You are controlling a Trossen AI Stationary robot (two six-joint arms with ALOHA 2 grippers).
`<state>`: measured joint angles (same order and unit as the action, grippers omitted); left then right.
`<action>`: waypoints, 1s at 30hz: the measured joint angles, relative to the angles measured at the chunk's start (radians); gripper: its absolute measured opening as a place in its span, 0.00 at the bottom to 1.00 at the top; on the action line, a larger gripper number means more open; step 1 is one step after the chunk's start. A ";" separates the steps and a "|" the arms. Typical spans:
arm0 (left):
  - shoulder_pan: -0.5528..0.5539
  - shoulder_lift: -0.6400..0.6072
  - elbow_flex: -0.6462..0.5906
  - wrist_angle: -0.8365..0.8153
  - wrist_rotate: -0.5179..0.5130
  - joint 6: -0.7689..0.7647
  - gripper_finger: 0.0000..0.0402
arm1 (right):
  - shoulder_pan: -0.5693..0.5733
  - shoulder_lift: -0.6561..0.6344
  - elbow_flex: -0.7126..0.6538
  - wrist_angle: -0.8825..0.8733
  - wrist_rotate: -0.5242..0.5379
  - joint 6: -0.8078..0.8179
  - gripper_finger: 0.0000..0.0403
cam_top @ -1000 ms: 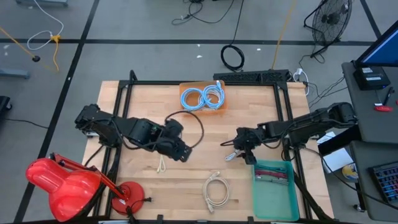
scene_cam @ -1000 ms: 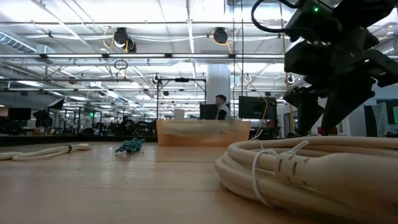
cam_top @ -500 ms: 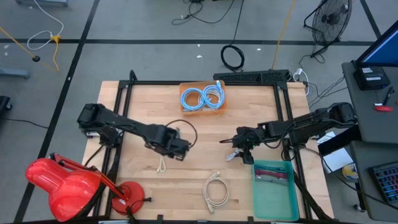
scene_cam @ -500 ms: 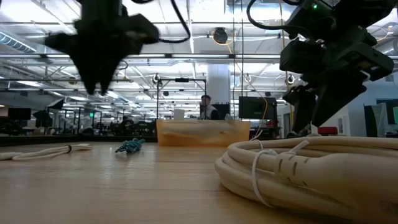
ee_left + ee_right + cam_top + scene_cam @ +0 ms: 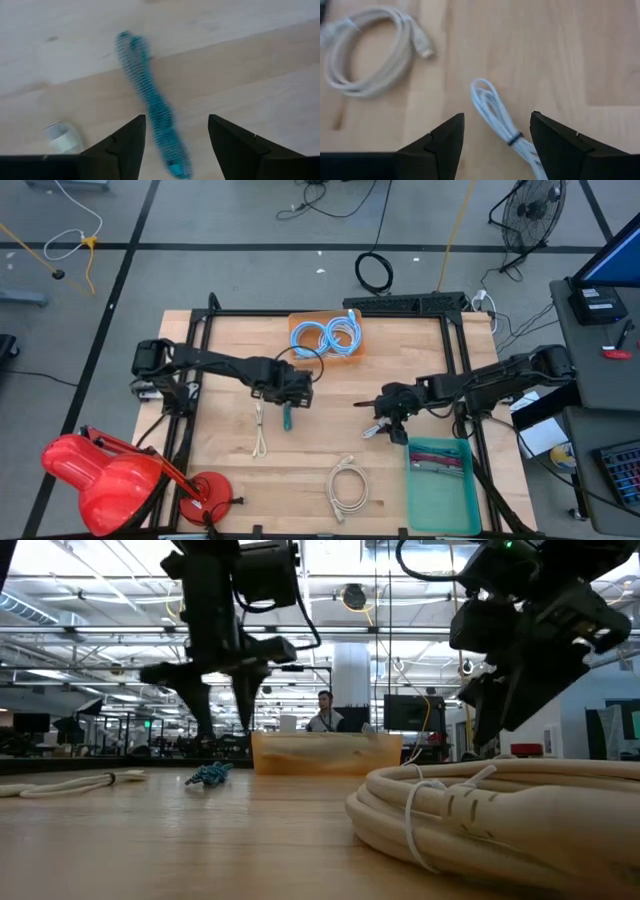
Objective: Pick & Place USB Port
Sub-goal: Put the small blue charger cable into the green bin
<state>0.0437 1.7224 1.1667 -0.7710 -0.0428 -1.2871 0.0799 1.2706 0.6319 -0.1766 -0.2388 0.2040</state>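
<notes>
A coiled beige cable (image 5: 347,487) is lying nearest the table's front edge, with a green bin (image 5: 441,483) just to its right holding more cables. Farther in, the right gripper (image 5: 377,420) is hovering with fingers spread, gripping nothing, over a bundled white cable (image 5: 501,120). The left gripper (image 5: 291,399) is hanging released and empty above a teal braided cable (image 5: 151,102) lying flat on the wood. At the far edge, a plastic tray (image 5: 327,338) is holding light-blue coiled cables (image 5: 325,335).
</notes>
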 joint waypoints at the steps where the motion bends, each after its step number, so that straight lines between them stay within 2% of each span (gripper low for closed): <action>1: 0.007 0.011 0.000 0.020 0.007 0.007 0.54 | 0.000 -0.010 0.000 0.008 -0.001 0.013 0.53; 16: 0.028 0.205 0.003 0.038 0.076 0.063 0.48 | 0.000 -0.175 0.001 0.179 0.000 0.219 0.51; 19: 0.028 0.212 0.002 0.036 0.074 0.063 0.38 | 0.000 -0.187 0.001 0.190 -0.001 0.268 0.51; 24: 0.034 0.177 0.002 0.039 0.046 0.109 0.07 | 0.000 -0.186 0.001 0.250 -0.001 0.372 0.50; 30: 0.040 0.050 -0.002 0.126 -0.002 0.134 0.03 | 0.000 -0.186 0.001 0.374 0.000 0.474 0.50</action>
<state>0.0839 1.7727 1.1645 -0.6446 -0.0446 -1.1530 0.0803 1.0847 0.6327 0.1977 -0.2390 0.6780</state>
